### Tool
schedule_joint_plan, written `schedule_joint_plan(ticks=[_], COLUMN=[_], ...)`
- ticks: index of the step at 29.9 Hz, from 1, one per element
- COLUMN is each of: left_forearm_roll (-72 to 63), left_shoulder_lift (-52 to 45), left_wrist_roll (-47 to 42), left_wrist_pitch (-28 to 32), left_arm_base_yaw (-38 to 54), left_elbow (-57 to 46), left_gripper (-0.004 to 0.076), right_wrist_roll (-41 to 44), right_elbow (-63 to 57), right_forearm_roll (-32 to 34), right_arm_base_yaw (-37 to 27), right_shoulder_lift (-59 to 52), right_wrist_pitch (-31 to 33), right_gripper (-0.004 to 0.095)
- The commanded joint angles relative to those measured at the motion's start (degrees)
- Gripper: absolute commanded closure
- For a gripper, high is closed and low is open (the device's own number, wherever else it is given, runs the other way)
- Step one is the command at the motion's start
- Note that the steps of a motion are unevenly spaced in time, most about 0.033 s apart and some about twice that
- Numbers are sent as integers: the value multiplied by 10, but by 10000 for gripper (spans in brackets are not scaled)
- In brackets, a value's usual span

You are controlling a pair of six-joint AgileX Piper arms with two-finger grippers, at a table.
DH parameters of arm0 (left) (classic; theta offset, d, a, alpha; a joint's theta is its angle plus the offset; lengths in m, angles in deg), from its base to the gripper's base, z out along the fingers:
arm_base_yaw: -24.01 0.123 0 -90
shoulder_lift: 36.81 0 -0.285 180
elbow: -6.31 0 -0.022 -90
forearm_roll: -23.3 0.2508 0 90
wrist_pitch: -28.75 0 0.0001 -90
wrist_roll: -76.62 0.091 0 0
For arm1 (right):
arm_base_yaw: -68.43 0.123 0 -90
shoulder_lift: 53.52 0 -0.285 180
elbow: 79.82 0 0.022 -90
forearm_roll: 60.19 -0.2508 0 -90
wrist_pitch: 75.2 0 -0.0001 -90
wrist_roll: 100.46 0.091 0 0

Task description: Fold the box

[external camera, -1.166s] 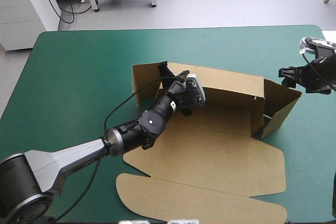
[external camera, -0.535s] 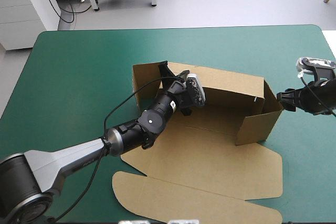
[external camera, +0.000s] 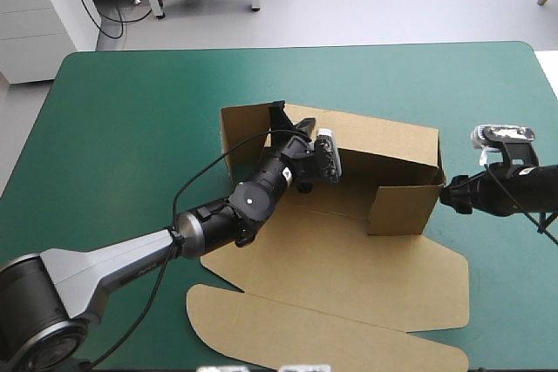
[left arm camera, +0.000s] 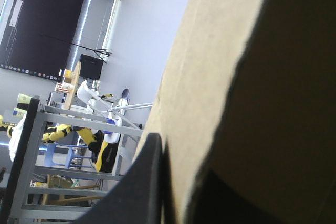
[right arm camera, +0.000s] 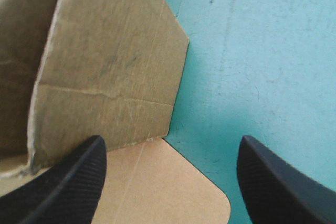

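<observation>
So the box (external camera: 349, 259) sits mid-table on the teal-green cover (external camera: 131, 128), with its back wall and right flap standing and the lid flat toward the near edge. The left gripper (external camera: 283, 119) pinches the back wall near its left corner. The right gripper (external camera: 446, 193) has its fingers spread wide, just beside the box's right end.

Bright, even light from above; shadows are soft and short.
The teal-green cover (external camera: 131, 119) is evenly lit from its near edge to its far edge. The box (external camera: 349, 259) is pale on its flat lid and darker inside, under its far wall. In the left wrist view it stands half in shade against bright light behind; in the right wrist view the cover glows bright.
</observation>
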Motion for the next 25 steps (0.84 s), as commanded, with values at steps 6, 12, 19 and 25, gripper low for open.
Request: schedule_joint_plan(ticks=[6, 12, 19, 25], left_forearm_roll=[-45, -45, -45, -40], left_shoulder_lift=[-4, 11, 22, 22], left_wrist_roll=[34, 72, 77, 77], left_wrist_pitch=[28, 28, 35, 36], left_arm_base_yaw=[2, 2, 2, 2], left_elbow=[-5, -5, -5, -5], left_gripper=[731, 731, 731, 731], right_wrist_roll=[-151, -219, -319, -336], right_elbow=[-62, -83, -83, -110], right_forearm_roll=[-99, -112, -201, -213], right_arm_base_yaw=[-2, -2, -1, 27], right_shoulder_lift=[-32, -30, -21, -15], right_wrist_pitch=[-44, -73, -105, -117], right_gripper=[263, 263, 263, 263])
